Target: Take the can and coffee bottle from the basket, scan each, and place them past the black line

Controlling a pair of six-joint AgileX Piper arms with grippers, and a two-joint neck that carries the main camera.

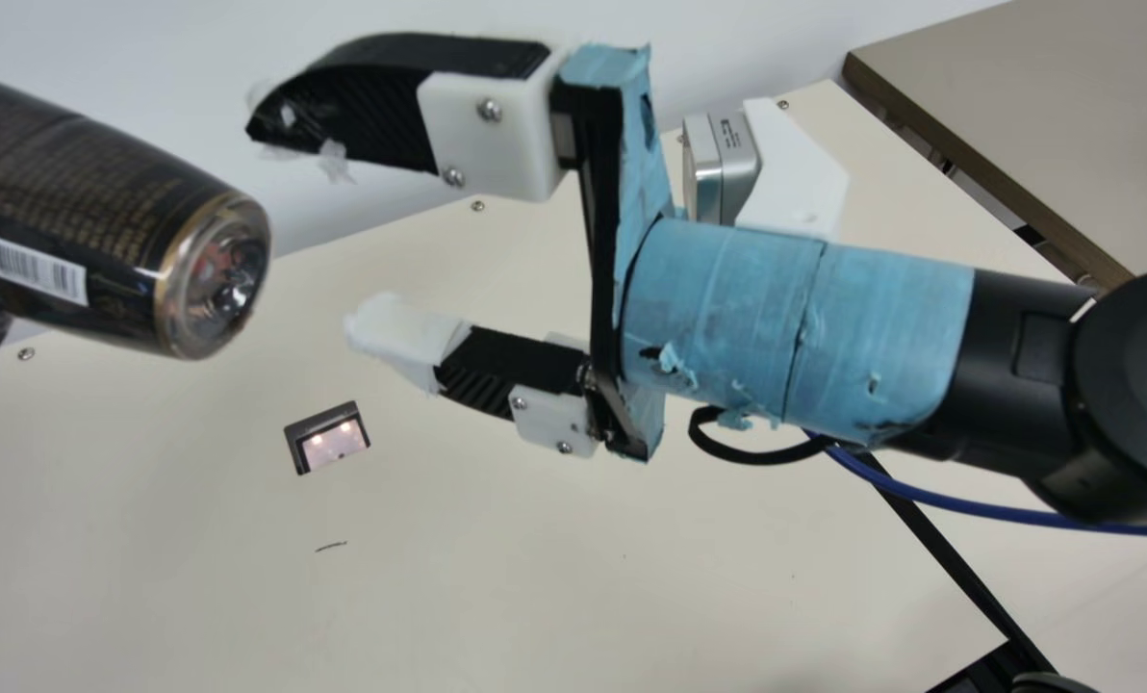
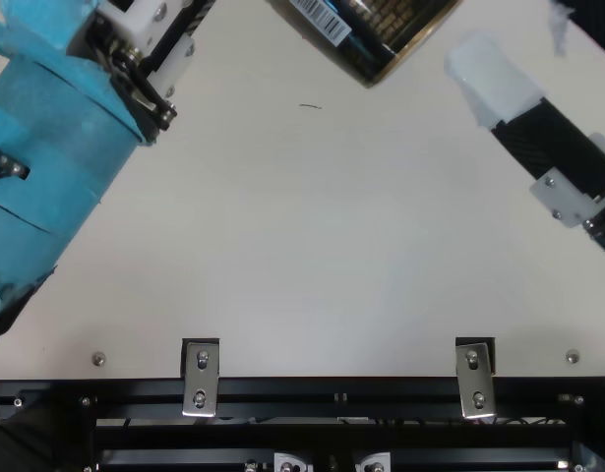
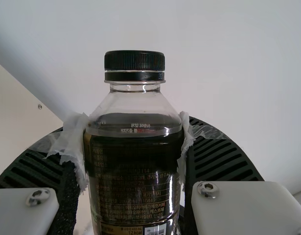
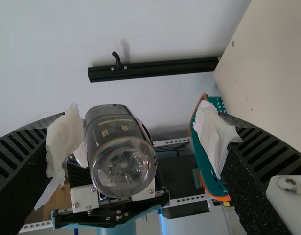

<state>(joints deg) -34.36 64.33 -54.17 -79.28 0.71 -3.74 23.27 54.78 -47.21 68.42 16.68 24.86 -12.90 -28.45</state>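
Cream table (image 1: 497, 558); right arm (image 1: 795, 332) held out sideways, jaws spread (left jaws pinching coffee bottle (image 1: 102, 221))

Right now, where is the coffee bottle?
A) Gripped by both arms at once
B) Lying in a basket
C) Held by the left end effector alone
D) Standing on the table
C: the left end effector has a finger pressed to either side of the coffee bottle, while the right end effector is open, with a gap between it and the bottle's base.
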